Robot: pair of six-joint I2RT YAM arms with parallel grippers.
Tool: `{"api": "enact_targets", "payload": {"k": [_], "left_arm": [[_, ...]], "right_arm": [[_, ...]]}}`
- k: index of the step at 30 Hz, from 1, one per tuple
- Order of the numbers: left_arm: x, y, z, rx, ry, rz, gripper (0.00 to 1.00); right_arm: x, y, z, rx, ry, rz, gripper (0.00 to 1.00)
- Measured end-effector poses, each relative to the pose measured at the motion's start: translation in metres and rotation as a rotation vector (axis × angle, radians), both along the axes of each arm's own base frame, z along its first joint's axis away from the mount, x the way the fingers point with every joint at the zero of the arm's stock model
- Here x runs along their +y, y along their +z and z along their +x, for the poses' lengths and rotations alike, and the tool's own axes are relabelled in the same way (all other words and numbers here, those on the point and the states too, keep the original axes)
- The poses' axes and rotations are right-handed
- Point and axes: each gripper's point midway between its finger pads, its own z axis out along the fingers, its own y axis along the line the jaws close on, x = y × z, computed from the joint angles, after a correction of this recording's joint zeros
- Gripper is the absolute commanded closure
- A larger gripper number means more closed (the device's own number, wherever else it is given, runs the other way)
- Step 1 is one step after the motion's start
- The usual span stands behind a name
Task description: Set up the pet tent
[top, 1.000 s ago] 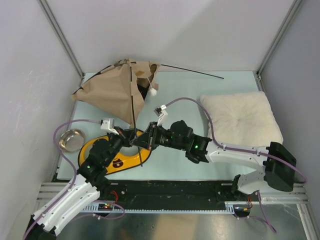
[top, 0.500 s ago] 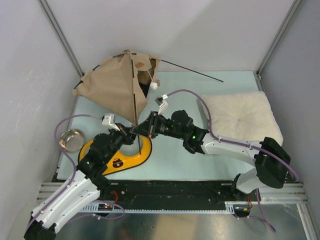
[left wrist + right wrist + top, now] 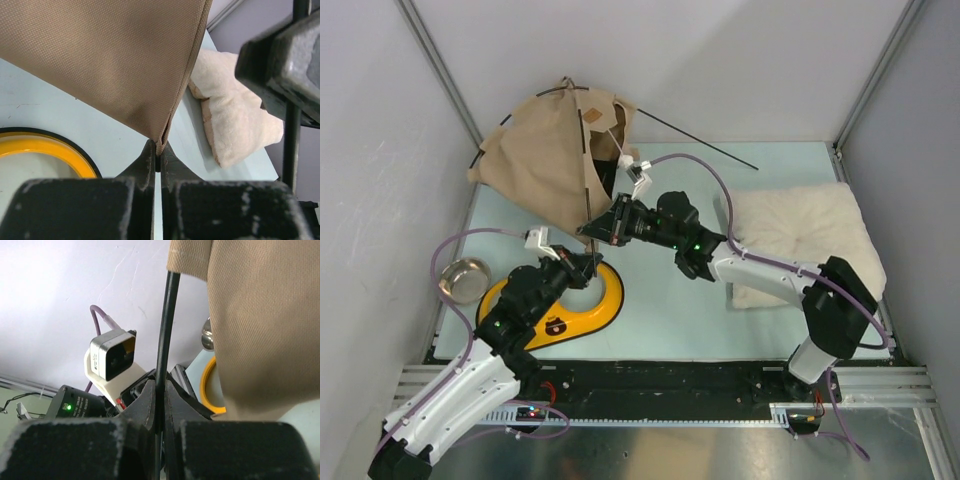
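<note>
Setup is looking roughly half done to us: we are seeing the pet tent (image 3: 545,165) leaning half-raised at ten o'clock on the table (image 3: 680,300), the left gripper (image 3: 157,152) pinching its fabric corner, the right gripper (image 3: 160,392) clamping its black pole (image 3: 166,330), with spreading and standing it upright remaining.

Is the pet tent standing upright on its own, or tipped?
Tipped. The pet tent leans toward the back left corner; the left gripper pinches its fabric corner and the right gripper clamps one black pole.
</note>
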Motion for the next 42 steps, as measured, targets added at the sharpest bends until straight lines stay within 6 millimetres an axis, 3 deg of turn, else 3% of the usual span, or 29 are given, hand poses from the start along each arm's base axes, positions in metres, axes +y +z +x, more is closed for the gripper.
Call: {"api": "enact_targets", "payload": {"k": [14, 30, 35, 42], "left_arm": [[-0.007, 0.010, -0.002, 0.117, 0.016, -0.117, 1.00], [-0.011, 0.018, -0.020, 0.227, -0.012, -0.282, 1.00], [-0.011, 0.011, -0.023, 0.282, 0.002, -0.325, 1.00], [-0.011, -0.014, -0.029, 0.385, 0.021, -0.349, 1.00]], "right_arm": [[0.012, -0.003, 0.018, -0.074, -0.040, -0.015, 1.00], [0.022, -0.002, 0.010, -0.116, -0.050, -0.001, 1.00], [0.021, -0.012, 0.001, -0.133, -0.069, -0.029, 1.00], [0.014, -0.035, -0.007, -0.166, -0.112, -0.091, 1.00]]}}
